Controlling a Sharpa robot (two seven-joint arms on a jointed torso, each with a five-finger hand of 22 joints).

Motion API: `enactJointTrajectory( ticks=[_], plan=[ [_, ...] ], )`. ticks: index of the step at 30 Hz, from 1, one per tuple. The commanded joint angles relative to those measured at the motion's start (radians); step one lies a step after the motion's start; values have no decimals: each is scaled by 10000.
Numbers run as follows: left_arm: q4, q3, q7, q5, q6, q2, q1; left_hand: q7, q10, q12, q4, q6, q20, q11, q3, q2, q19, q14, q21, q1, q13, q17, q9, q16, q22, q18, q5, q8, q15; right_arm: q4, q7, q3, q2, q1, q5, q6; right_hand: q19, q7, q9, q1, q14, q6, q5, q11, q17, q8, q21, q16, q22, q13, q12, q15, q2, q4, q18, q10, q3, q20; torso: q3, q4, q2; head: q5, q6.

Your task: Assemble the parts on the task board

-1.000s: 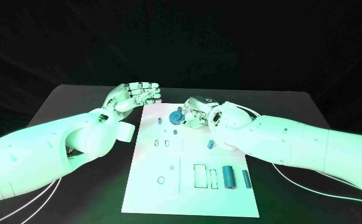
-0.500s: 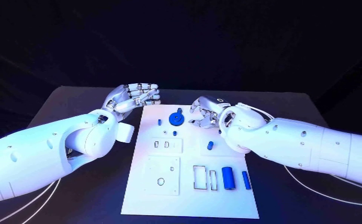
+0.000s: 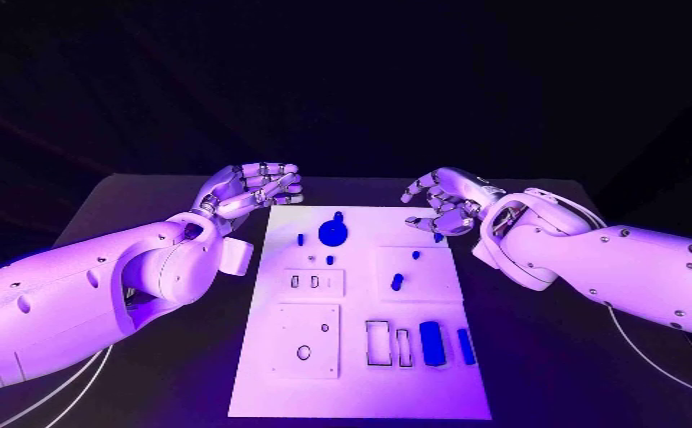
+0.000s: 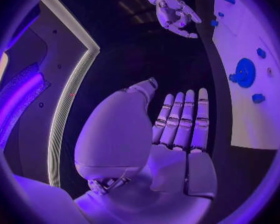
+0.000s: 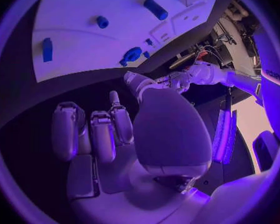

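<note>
The white task board (image 3: pixel 361 388) lies in the middle of the table. A blue gear (image 3: pixel 333 232) sits on its far part, with small blue pieces (image 3: pixel 302 239) beside it and two more (image 3: pixel 397 281) nearer the middle. A thick blue cylinder (image 3: pixel 431 343) and a thin one (image 3: pixel 464 345) lie at the near right. My right hand (image 3: pixel 447 201) hovers by the board's far right corner, fingers apart and holding nothing. My left hand (image 3: pixel 253 186) hangs off the far left corner, also holding nothing. The left wrist view shows its straight fingers (image 4: pixel 177 129), the gear (image 4: pixel 244 72) and the right hand (image 4: pixel 173 10).
Rectangular cut-outs (image 3: pixel 379 340) and a round hole (image 3: pixel 303 352) mark the board's near half. Black table (image 3: pixel 144 218) lies bare on both sides of the board. In the right wrist view the board (image 5: pixel 84 40) carries the gear (image 5: pixel 132 55) and a cylinder (image 5: pixel 155 8).
My right hand has drawn away from the gear to the right, off the board's edge. The gear stays on the board. The left hand has hardly moved.
</note>
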Motion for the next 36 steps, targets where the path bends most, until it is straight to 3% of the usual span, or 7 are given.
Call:
enactJointTrajectory(
  ticks=[1, 7, 12, 21, 36],
  plan=[
    [15, 2, 85, 52, 249, 31, 7, 687, 68, 36, -66, 46, -7, -11, -2, 68, 63, 59, -66, -10, 6, -1, 10, -24, 8, 116, -35, 48, 1, -83, 998, -3, -214, 14, 761, 552, -79, 46, -14, 104, 822, -37, 69, 17, 1597, -51, -47, -36, 492, 179, -56, 84, -6, -69, 71, -78, -5, 28, 52, -60, -25, -31, -9],
    [13, 0, 85, 53, 293, 67, 4, 665, 160, 85, -75, 99, -12, -40, 13, 68, 79, 167, -75, -8, 16, 10, 21, -15, 9, 123, -36, 82, -26, -571, 1203, -12, -420, -11, 834, 802, -108, 58, -27, 182, 823, -80, 102, 29, 1608, -87, -89, -36, 464, 124, -107, 96, -87, -170, 80, -137, -43, 38, 86, -58, -21, -58, -34],
    [17, -2, 87, 53, 323, 80, 2, 662, 174, 93, -76, 105, -13, -44, 16, 68, 82, 182, -76, -8, 18, 11, 22, -14, 9, 124, -36, 86, -30, -1115, 1282, -25, -363, -131, 790, 915, -88, 61, -31, 237, 834, -91, 117, 32, 1655, -99, -65, -22, 496, 136, -102, 99, -98, -220, 71, -131, -45, 42, 61, -51, -8, -66, -52],
    [20, -3, 90, 53, 348, 82, 1, 655, 193, 102, -80, 116, -14, -49, 21, 67, 86, 202, -77, -5, 19, 13, 24, -14, 10, 125, -35, 93, -35, -1894, 1311, -40, -140, -378, 658, 1109, -78, 66, -35, 295, 842, -101, 129, 35, 1688, -109, -56, -13, 510, 142, -99, 101, -91, -268, 68, -127, -35, 45, 50, -35, 1, -46, -144],
    [18, -3, 85, 44, 360, 62, 1, 655, 193, 102, -80, 116, -14, -49, 21, 67, 86, 202, -77, -5, 19, 13, 24, -14, 10, 125, -35, 93, -35, -2176, 1297, -46, -21, -636, 531, 1444, -94, 70, -38, 306, 841, -112, 128, 39, 1689, -118, -78, -13, 490, 122, -116, 104, -115, -290, 73, -147, -51, 46, 40, -42, -21, -20, -290]
  ],
)
